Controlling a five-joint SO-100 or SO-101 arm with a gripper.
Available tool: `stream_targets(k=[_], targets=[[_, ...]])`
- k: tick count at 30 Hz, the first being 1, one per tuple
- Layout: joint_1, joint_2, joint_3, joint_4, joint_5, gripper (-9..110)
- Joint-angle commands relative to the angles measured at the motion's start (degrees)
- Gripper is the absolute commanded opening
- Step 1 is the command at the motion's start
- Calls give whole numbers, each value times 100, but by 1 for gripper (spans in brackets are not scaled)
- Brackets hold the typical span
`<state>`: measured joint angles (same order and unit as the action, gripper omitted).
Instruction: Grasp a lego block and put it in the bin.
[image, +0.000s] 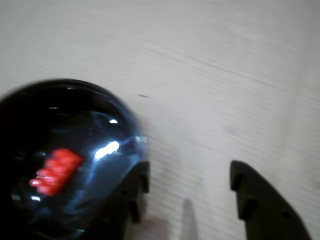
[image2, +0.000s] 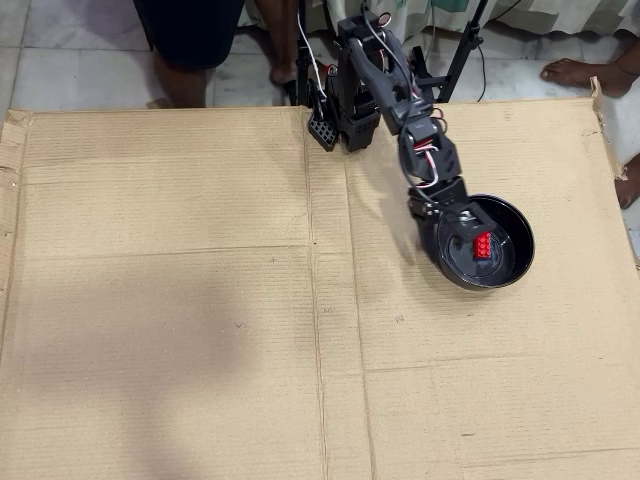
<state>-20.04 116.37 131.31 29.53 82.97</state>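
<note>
The red lego block (image: 55, 171) lies loose inside the bin (image: 75, 86), a glossy black bowl at the left of the wrist view. The overhead view shows the same block (image2: 483, 245) resting in the bin (image2: 525, 258) at the right of the cardboard. My gripper (image: 190, 187) stands open with nothing between its fingers. Its left finger (image: 138, 189) overlaps the bowl's edge, and its right finger (image: 252, 200) is over bare cardboard. Seen from overhead, the gripper (image2: 452, 230) hangs above the bowl's left rim.
A large flat cardboard sheet (image2: 200, 300) covers the work area. The arm's base (image2: 345, 110) stands at the sheet's far edge. People's legs and feet (image2: 580, 72) show beyond the far and right edges.
</note>
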Motion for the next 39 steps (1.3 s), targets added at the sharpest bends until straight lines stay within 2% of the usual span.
stream_targets(k=[1, 17, 34, 39], targets=[[404, 738, 369, -35, -193, 18], [2057, 4236, 3401, -44, -132, 18], [2109, 6460, 5405, -44, -123, 18], [2092, 6706, 5467, 44, -123, 18]])
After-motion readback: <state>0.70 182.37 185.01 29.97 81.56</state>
